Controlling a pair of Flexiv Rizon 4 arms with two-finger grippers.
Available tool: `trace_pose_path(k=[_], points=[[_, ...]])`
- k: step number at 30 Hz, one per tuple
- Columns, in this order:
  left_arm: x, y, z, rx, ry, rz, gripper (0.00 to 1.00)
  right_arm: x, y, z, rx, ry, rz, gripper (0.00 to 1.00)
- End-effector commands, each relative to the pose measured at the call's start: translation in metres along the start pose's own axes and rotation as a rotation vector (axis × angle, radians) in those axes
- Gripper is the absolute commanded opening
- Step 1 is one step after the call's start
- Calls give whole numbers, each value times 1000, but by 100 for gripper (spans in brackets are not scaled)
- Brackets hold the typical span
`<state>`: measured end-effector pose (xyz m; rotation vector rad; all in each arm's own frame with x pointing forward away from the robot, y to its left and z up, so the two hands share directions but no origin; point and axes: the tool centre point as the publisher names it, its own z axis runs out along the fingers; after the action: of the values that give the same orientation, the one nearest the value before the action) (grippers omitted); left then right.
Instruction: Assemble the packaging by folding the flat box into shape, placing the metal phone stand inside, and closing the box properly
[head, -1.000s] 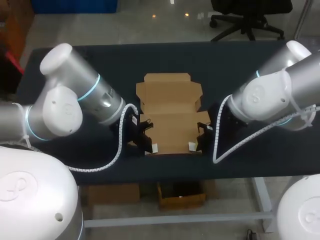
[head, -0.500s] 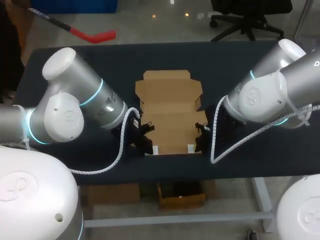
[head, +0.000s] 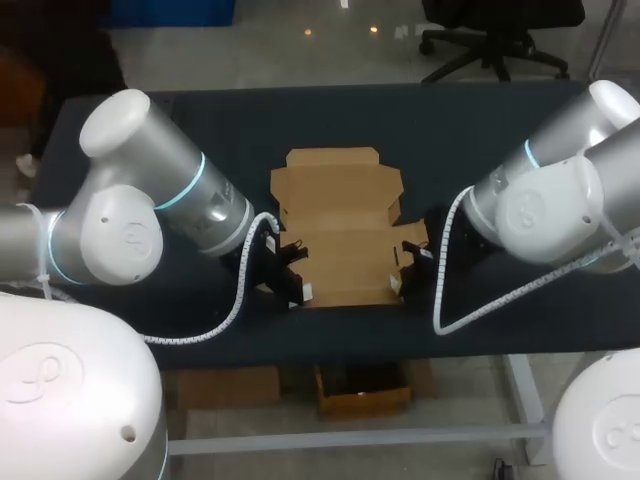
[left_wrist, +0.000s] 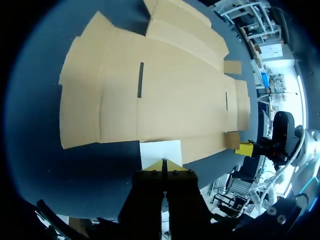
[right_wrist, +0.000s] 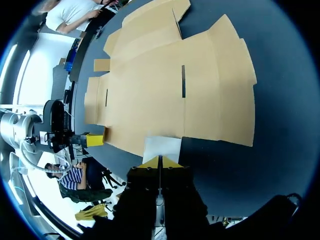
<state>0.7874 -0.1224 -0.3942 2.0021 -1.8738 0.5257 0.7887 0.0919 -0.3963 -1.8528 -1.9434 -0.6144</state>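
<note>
The flat brown cardboard box (head: 340, 225) lies unfolded in the middle of the dark table, flaps spread. My left gripper (head: 300, 288) is at the box's near left corner and my right gripper (head: 402, 282) at its near right corner. In the left wrist view my left gripper (left_wrist: 164, 164) is shut, and a small white tab (left_wrist: 160, 152) juts from its tips against the cardboard's (left_wrist: 150, 90) near edge. The right wrist view shows the same: my right gripper (right_wrist: 159, 161) is shut, with a white tab (right_wrist: 162, 147) at the cardboard's (right_wrist: 165, 90) edge.
The dark table (head: 200, 120) has open surface on both sides of the box and behind it. The front edge of the table runs close below both grippers. Each wrist view shows the other arm's yellow fingertip (left_wrist: 245, 148) (right_wrist: 93, 139) at the opposite near corner.
My right gripper has stayed almost in place at the box's near edge, its white tab with it. My left gripper has stayed almost in place.
</note>
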Motion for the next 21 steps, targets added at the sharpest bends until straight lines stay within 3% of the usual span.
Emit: trace_pose_path(k=[1, 21], points=[[0, 3, -20, 17, -2, 4, 0, -3, -13, -26, -53, 5, 1, 0], [3, -9, -69, 20, -25, 18, 0, -27, -9, -78, -158, 44, 51, 0]])
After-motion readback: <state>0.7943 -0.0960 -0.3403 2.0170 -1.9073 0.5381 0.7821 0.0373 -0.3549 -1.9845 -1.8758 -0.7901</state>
